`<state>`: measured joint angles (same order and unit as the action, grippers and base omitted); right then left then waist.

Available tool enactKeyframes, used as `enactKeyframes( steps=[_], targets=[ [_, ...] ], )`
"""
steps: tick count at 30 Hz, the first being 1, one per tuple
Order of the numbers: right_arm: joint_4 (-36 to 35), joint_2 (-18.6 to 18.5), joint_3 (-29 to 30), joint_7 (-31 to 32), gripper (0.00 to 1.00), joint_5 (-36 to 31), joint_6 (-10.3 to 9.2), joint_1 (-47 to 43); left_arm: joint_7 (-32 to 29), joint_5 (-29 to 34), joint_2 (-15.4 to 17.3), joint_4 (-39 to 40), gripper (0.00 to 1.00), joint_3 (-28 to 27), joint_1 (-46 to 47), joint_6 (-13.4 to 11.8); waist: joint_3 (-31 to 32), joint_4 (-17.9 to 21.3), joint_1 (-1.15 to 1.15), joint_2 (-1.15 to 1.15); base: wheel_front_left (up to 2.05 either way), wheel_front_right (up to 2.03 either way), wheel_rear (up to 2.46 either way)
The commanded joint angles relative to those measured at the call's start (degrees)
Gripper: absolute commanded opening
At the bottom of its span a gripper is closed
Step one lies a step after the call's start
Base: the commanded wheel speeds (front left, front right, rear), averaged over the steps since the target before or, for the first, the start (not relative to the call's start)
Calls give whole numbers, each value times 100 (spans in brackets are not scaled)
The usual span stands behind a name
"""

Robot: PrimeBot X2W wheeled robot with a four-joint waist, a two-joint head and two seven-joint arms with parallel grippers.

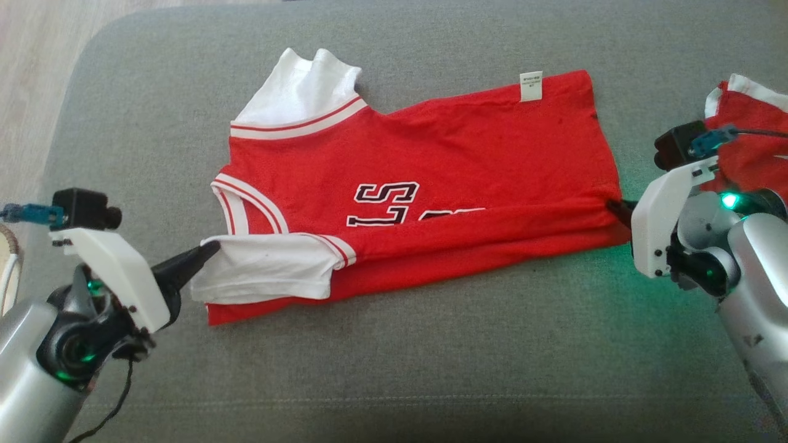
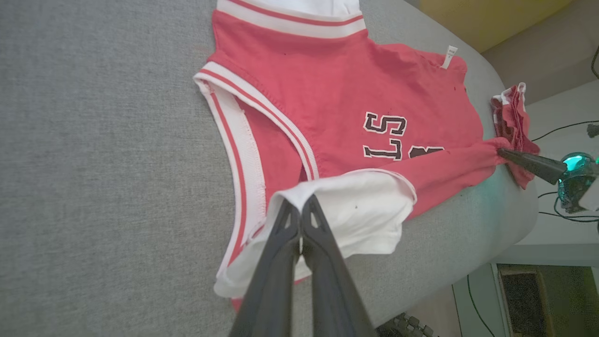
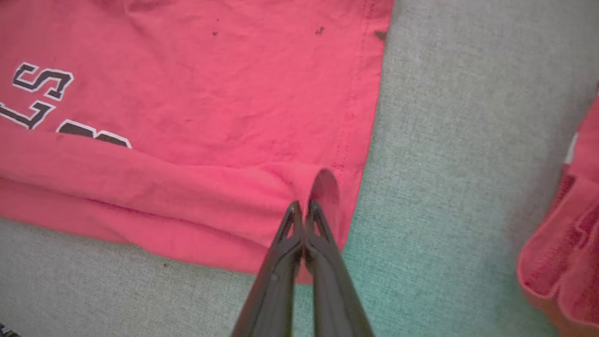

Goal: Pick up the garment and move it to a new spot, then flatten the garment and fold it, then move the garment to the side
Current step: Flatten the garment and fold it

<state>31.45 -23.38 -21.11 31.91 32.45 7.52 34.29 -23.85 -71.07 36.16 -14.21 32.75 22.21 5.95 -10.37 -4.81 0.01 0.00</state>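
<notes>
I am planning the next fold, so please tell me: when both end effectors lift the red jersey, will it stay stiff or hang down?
Probably floppy: the red jersey puckers where the right end effector pinches it. Lifted, it would likely sag between the two grips. It seems light: the left end effector's small pinch tents the white sleeve.

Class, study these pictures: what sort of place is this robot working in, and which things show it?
Probably a living room, or a lab furnished like one: a red jersey lies on a grey upholstered seat, beside a pale wooden floor.
</notes>
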Motion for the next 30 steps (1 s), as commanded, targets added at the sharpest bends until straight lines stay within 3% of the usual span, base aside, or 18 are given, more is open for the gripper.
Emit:
enactKeyframes(
  steps=[1, 9, 17, 30],
  targets=[
    [-167, -81, -73, -17, 0, 52, -3, 160, 72, 44, 229, 93, 0, -257, 358, 53, -5, -3, -1, 0, 0, 0, 0],
    [-537, -542, -103, 455, 0, 359, -3, -14, 153, -91, 445, 71, 0, -313, 199, 121, 152, 32, -1, 0, 0, 0, 0],
    [-666, -566, -58, 1153, 0, 514, -3, -241, -87, -244, 440, 190, 0, -160, 139, 138, 209, 12, -1, 0, 0, 0, 0],
    [-1575, -907, 184, 2925, 0, 820, -3, -1269, -950, -766, 1349, 1121, 0, 176, -689, 152, 612, 86, -1, 0, 0, 0, 0]
  ],
)
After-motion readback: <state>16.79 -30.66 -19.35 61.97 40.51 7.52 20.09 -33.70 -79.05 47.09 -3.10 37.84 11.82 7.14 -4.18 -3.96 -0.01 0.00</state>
